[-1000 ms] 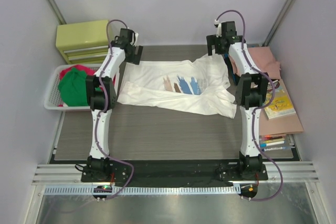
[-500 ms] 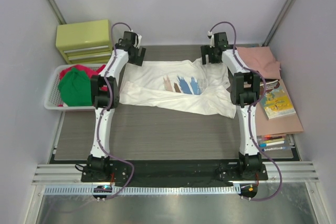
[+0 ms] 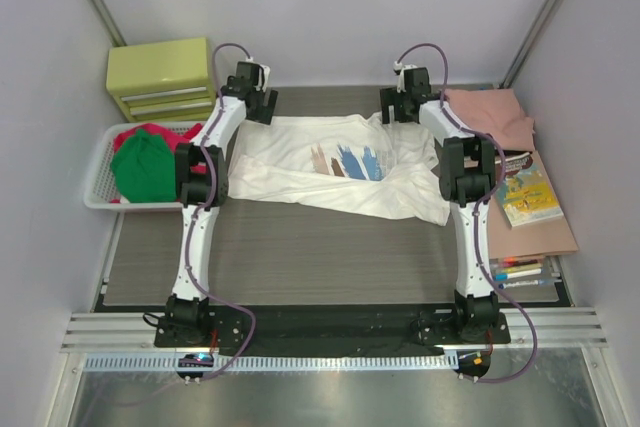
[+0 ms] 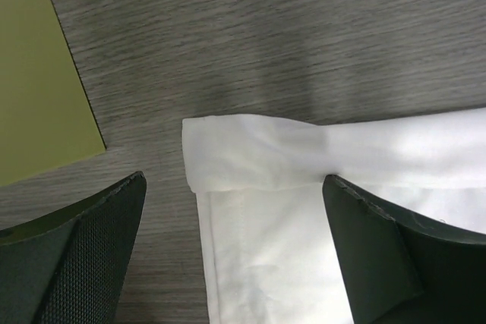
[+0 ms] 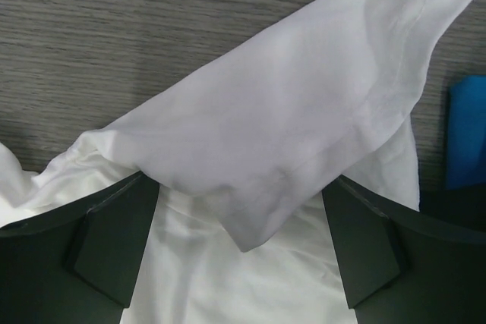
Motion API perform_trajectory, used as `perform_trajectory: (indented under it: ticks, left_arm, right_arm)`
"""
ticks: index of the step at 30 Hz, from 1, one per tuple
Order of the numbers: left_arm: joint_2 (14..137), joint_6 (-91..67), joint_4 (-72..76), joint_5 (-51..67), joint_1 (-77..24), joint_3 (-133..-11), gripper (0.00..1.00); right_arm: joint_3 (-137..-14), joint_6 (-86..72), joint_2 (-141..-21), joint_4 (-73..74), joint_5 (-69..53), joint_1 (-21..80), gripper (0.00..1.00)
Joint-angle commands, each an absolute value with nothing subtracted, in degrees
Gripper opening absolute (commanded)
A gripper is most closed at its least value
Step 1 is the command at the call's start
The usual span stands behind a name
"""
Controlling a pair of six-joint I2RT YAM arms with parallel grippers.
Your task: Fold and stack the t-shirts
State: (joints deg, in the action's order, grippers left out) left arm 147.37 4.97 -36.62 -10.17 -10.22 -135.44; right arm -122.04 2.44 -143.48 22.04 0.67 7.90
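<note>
Top external: white t-shirt (image 3: 335,162) spread on the desk's (image 3: 300,252) far middle | left fingers (image 4: 83,256) wide apart, straddling its far-left corner | right fingers (image 5: 114,240) apart too, over a bunched fold at far right, nothing clamped

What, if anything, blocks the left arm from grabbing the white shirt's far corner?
Nothing visible, so probably yes: the left fingers stand open astride the shirt corner, which lies on the table. The green cabinet sits off to one side.

Green drawers (image 3: 160,77) — white basket (image 3: 100,187) — book (image 3: 530,195), markers (image 3: 520,272).
</note>
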Motion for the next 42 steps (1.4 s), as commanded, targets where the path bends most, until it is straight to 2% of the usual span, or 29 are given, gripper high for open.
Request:
perform_trajectory:
  ticks: [1,8,14,17,20,21,26,34,37,42]
  left_arm:
    - [142.31,5.54,-30.16,-12.13,-9.76,-130.28,0.99]
    - [137.91,5.45,-30.32,-11.34,-9.05,-128.85,0.99]
    - [130.35,5.89,-31.11,-10.46,-9.05,-127.80,1.00]
    - [122.20,5.10,-28.05,-12.04,-9.14,-121.66,1.00]
    - [109.98,1.59,-21.29,-11.52,-9.14,-107.98,0.99]
    - [104.21,0.71,-19.79,-11.51,-9.23,-105.84,1.00]
    - [90.64,-2.72,-18.28,-13.87,-9.84,-97.75,1.00]
    - [68.59,4.04,-19.60,-18.19,-9.41,-83.07,1.00]
    - [64.43,5.62,-19.69,-17.93,-8.26,-77.10,1.00]
    - [61.70,8.17,-20.65,-20.12,-7.91,-74.18,1.00]
  right_arm:
    - [-115.77,2.72,-134.13,16.53,3.60,8.26,0.96]
    - [-103.46,4.04,-122.98,7.93,4.92,8.35,0.96]
    - [-96.95,3.35,-113.22,9.84,2.73,8.88,0.98]
    - [-90.55,3.34,-105.95,11.16,1.32,10.45,0.98]
    - [-78.10,4.30,-99.52,9.33,2.02,14.40,0.98]
    - [-75.87,5.09,-98.54,8.45,2.63,15.46,0.98]
    - [-68.91,2.90,-98.69,2.73,4.39,21.44,0.98]
    - [-79.09,2.03,-113.10,2.20,6.33,26.19,0.98]
    - [-87.76,1.50,-117.59,3.42,5.36,26.72,0.98]
    - [-98.78,1.67,-124.27,8.17,4.92,28.30,0.98]
